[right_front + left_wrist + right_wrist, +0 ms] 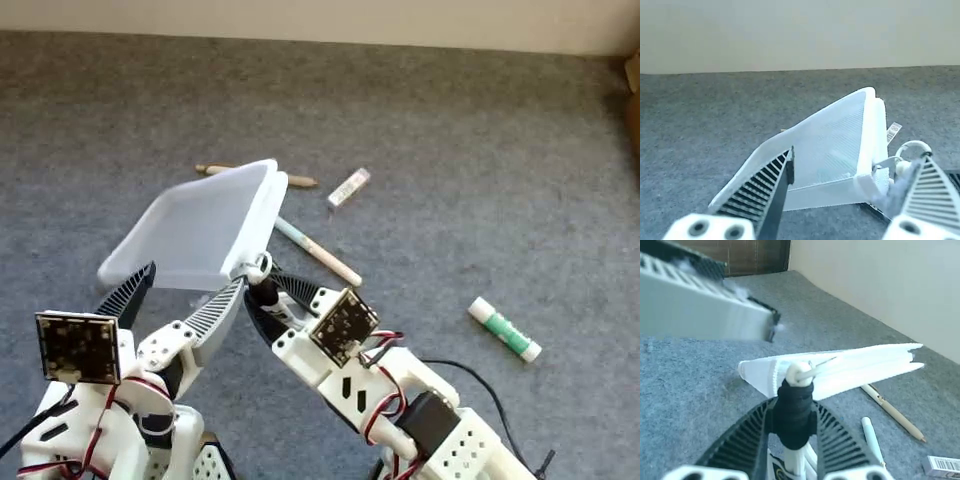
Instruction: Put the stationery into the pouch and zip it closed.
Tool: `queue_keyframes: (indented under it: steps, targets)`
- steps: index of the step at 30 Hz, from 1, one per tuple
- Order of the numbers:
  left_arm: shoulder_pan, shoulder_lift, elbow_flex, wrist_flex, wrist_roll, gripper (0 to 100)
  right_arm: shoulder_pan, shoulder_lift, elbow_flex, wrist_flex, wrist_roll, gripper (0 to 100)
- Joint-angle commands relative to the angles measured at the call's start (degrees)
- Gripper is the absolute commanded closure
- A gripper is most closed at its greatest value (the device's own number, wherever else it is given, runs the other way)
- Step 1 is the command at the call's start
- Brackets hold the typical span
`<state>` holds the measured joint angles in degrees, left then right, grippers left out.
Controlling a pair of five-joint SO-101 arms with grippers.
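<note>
1. Desk [480,120]: grey, carpet-like top. It carries the loose stationery beyond and beside the fingers.

2. Pouch [200,225]: white mesh, raised off the desk and tilted, its far end highest. Its near edge lies between the left fingers, and one near corner meets the right fingers. It is probably held aloft so the zip can run freely. How far the mouth is open cannot be told.

3. Left gripper [196,276]: fingers spread wide, straddling the pouch's near edge from below. They appear to prop and steady the pouch, so one arm braces while the other works the zip. Whether they actually press on the mesh cannot be told.

4. Right gripper [794,412]: fingers drawn narrow, pinching the dark tab of the zip pull. They sit close beside the inner left finger.

5. Two-tone pen [318,252]: flat on the desk just past the right fingers, partly under the pouch's raised side.

6. Pencil [298,181]: flat on the desk beyond the pouch, well past both sets of fingers and partly hidden by it.

7. Glue stick [505,328]: white and green, lying well apart on the outer side of the right fingers.

8. Small labelled block [348,187]: perhaps an eraser, lying beyond the pen and far from the fingers.

9. Zip pull [262,268]: white ring standing above the right fingers. Items 5 to 8 are outside the pouch, so loading looks undone.
</note>
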<state>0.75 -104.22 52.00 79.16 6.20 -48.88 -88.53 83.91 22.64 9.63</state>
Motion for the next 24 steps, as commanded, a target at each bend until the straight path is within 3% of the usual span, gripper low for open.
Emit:
queue_keyframes:
  steps: [1,8,20,24]
  targets:
    - [1.01,0.31,-0.22,-0.09,0.35,65,-0.31,-0.66,-0.66,-1.71,0.53,99.3]
    - [0.75,0.04,4.97,0.00,-4.40,65,-0.31,-0.66,-0.57,-1.63,0.53,99.3]
    - [0.75,0.31,7.16,-0.44,-4.57,65,-0.31,-1.01,-0.66,-1.63,0.53,99.3]
    - [-2.24,0.13,10.33,-0.44,-4.57,65,-0.31,-1.01,-0.57,-1.63,0.53,99.3]
